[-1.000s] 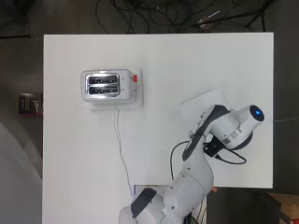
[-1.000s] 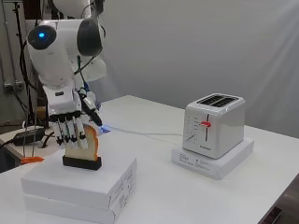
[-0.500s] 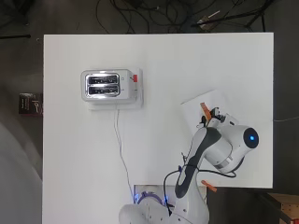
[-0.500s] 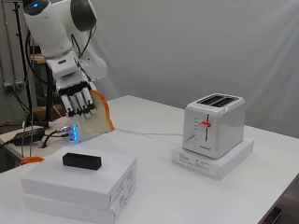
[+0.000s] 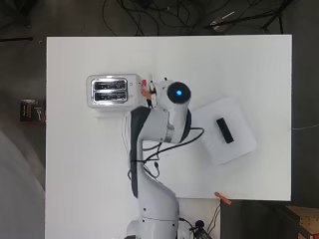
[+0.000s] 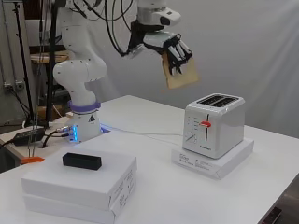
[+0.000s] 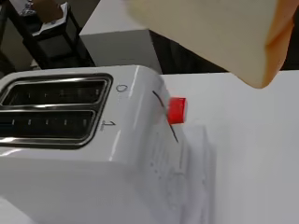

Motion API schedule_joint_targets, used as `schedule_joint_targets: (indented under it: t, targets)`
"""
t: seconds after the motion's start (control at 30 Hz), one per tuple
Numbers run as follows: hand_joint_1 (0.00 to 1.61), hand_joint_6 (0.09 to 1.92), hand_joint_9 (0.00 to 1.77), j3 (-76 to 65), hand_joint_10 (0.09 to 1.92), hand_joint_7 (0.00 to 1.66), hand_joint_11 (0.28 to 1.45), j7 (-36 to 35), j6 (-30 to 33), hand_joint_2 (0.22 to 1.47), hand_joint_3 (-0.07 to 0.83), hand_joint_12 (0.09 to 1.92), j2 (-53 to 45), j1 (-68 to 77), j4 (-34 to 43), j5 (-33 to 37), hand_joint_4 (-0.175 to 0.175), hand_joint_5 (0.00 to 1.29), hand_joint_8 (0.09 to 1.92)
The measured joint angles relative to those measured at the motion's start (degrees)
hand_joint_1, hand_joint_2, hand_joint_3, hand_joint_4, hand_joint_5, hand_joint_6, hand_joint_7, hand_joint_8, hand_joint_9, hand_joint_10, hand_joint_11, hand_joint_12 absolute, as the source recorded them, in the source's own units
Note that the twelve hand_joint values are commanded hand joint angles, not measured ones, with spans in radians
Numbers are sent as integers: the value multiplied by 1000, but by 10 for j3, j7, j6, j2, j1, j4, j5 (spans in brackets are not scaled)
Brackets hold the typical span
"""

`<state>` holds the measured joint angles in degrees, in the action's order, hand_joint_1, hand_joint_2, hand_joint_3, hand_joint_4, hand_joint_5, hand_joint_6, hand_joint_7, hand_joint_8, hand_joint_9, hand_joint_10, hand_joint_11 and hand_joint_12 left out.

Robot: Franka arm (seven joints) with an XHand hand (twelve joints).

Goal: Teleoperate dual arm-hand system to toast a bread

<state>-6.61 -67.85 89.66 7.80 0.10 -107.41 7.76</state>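
A white two-slot toaster [image 5: 107,91] [image 6: 214,125] stands on a flat white box [image 6: 212,161], its red lever [image 6: 204,124] [image 7: 176,110] up. In the side view my hand [image 6: 175,49] is curled round a slice of bread [image 6: 180,72] and holds it in the air, above the toaster and a little to the arm's side of it. From overhead only a bit of the hand [image 5: 148,91] shows beside the toaster's lever end. The wrist view has the bread [image 7: 205,32] close up off to the side of both empty slots [image 7: 51,109].
A stack of two white boxes [image 6: 79,184] [image 5: 227,130] carries a black bread holder [image 6: 81,161] [image 5: 225,130], now empty. The toaster's cable [image 6: 140,132] runs across the table toward the arm's base. An orange object [image 5: 223,198] lies at the table's near edge.
My hand has lifted the bread out of the black holder and carried it across the table and upward to just beside the toaster's top.
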Motion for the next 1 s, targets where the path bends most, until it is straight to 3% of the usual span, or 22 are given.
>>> schedule_joint_targets:
  t: [0.27,0.4,0.5,0.73,1.0]
  targets:
    - [1244,1291,1385,132,87,1158,755,68,-67,1140,-1,293,-261,59,316,3,-175,744,727]
    - [1247,1250,1411,165,87,1160,759,74,-89,1138,1,281,-363,87,408,-6,-175,741,759]
    - [1243,1259,1418,168,87,1138,760,74,-88,1148,1,267,-381,89,403,-3,-175,721,811]
    - [1242,1272,1418,151,87,1136,773,76,-61,1149,0,269,-286,82,280,7,-175,721,807]
    - [1239,1297,1406,138,87,1123,770,98,-69,1156,0,277,-277,80,272,-9,-175,706,822]
